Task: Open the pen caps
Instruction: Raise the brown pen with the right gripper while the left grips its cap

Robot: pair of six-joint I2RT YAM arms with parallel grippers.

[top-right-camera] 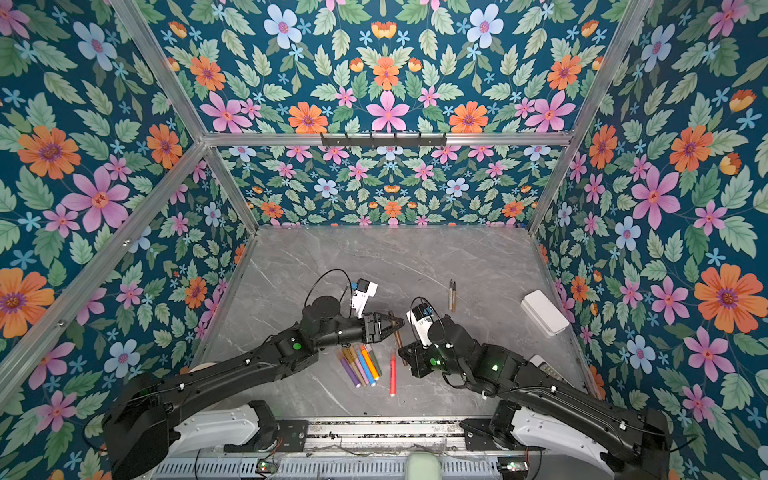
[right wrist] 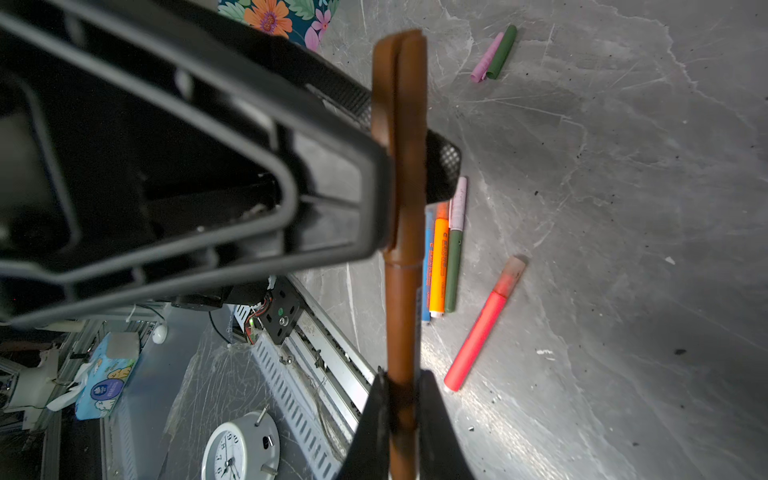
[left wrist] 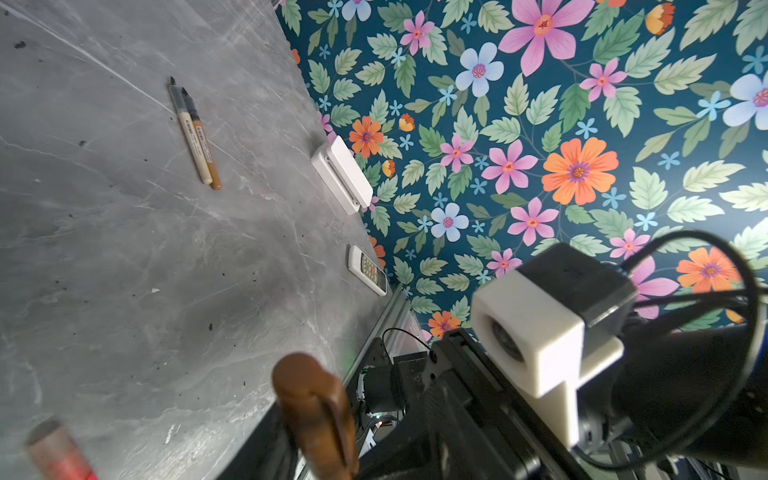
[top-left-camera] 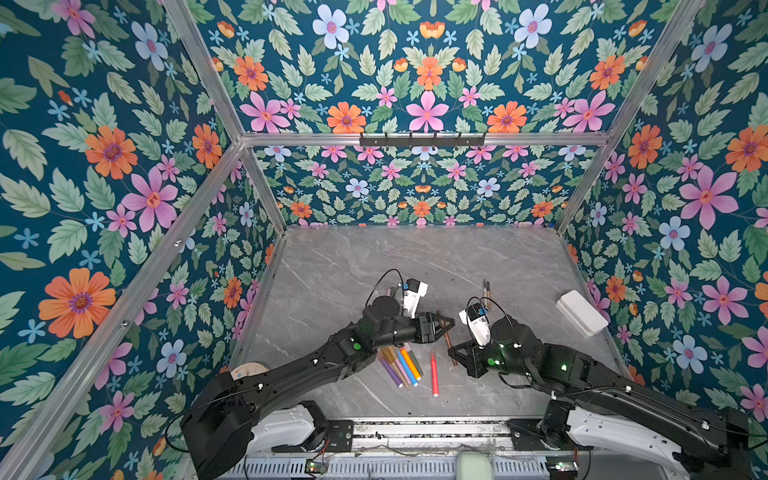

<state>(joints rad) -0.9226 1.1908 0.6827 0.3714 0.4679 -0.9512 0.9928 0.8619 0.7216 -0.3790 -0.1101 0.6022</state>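
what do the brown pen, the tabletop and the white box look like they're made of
Brown pen: likely plastic; smooth, semi-gloss, with a moulded seam below the cap. Tabletop: grey marble-look surface with white veins and a low sheen; real stone or laminate, cannot tell. White box: probably plastic; plain, smooth, rounded corners.

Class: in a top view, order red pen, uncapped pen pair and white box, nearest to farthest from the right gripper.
From the right gripper:
1. red pen, just left.
2. pen pair, farther back.
3. white box, right wall.
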